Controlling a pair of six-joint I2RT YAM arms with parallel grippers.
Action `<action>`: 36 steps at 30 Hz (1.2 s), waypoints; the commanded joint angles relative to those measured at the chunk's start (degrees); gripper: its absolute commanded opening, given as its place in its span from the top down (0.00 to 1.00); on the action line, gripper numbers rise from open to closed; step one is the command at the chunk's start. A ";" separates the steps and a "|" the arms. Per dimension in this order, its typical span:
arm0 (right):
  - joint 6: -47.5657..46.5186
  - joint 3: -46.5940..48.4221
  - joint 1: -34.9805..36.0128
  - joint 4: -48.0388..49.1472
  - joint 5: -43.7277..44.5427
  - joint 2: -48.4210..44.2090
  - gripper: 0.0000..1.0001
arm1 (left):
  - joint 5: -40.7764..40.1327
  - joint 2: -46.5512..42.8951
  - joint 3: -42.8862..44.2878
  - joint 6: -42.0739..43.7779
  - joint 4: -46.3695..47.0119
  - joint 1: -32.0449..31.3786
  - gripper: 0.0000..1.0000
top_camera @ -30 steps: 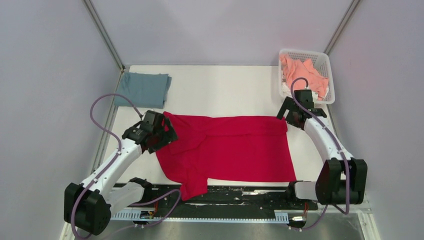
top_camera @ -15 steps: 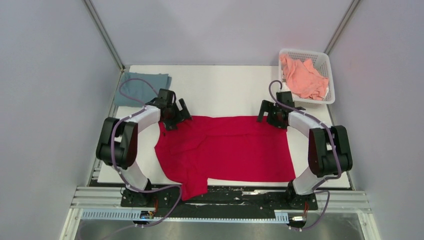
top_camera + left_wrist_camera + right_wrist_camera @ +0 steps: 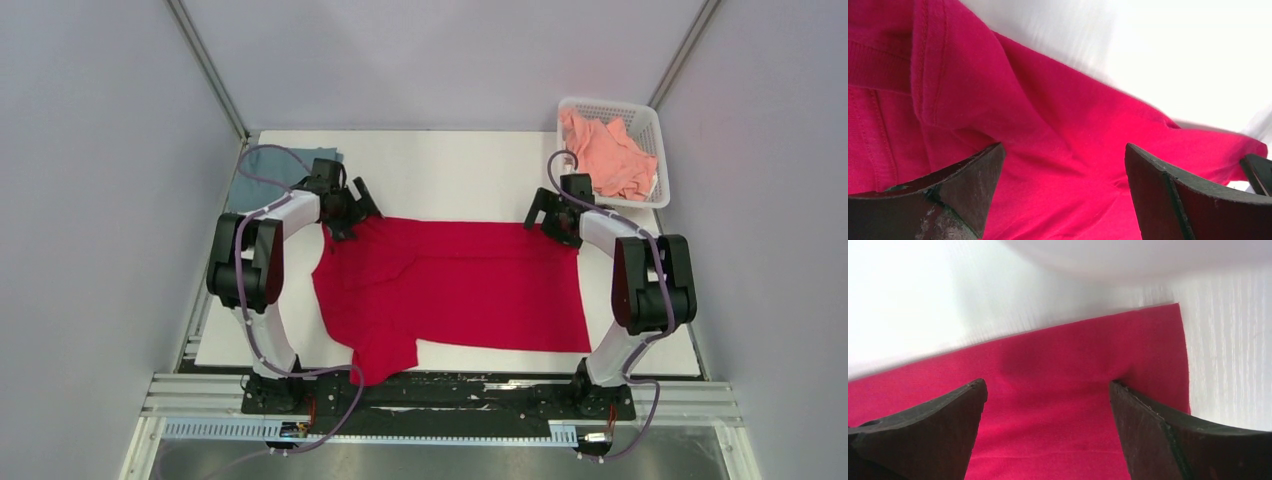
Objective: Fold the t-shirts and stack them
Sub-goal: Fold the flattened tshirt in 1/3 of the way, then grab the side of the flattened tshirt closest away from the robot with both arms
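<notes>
Left jaws: spread, set over the red t-shirt (image 3: 450,290) by its collar, upper left of centre.
Right jaws: spread over the far hem corner, upper right.
Shirt: laid flat on the bench (image 3: 450,165); long axis left-right, collar at left.
Risk: one layer alone may be pinched (the left shoulder is rumpled), so a skewed fold may result.

Left tool (image 3: 1063,150), jaws apart, over the crimson t-shirt (image 3: 973,85).

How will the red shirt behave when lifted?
Likely floppy: red shirt lies flat with soft creases, so it should sag between left tool and right tool. Probably light: the cloth looks thin. Pushed, it likely slides, not bunches.
</notes>
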 commanded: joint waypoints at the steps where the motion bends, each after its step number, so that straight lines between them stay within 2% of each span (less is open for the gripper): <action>1: -0.22 4.17 -0.98 -1.58 2.51 5.17 0.00 | -2.73 8.09 4.60 1.18 -3.65 0.88 0.00; 6: -1.02 8.89 -1.24 -1.37 4.14 8.65 0.00 | -2.31 13.32 13.92 1.65 -6.31 2.04 0.00; 12: -1.53 11.61 -1.25 -1.19 3.90 9.67 0.00 | -2.22 17.30 21.05 3.61 -9.55 2.54 0.00; 17: -2.26 10.31 -0.21 -1.34 1.67 4.33 0.00 | -0.98 11.97 20.59 5.78 -10.04 2.38 0.00; 21: -0.79 4.03 3.40 -1.49 4.03 -3.81 0.00 | -3.30 -0.49 14.19 5.53 -9.56 1.49 0.00; 27: 4.41 -10.33 7.10 -2.64 7.22 -22.23 0.00 | -10.84 -25.04 -8.27 1.45 -9.38 -4.81 0.00; 29: 6.37 -14.05 7.25 -3.31 6.74 -28.00 0.00 | -13.13 -34.08 -13.93 -0.74 -13.76 -7.60 0.00; 31: 7.52 -17.17 7.20 -4.02 7.64 -33.42 0.00 | -16.15 -40.11 -19.71 -3.47 -17.12 -10.43 0.00; 36: 7.14 -20.51 7.15 -6.30 10.65 -42.44 0.00 | -17.84 -52.46 -31.51 -11.89 -26.08 -16.19 0.00</action>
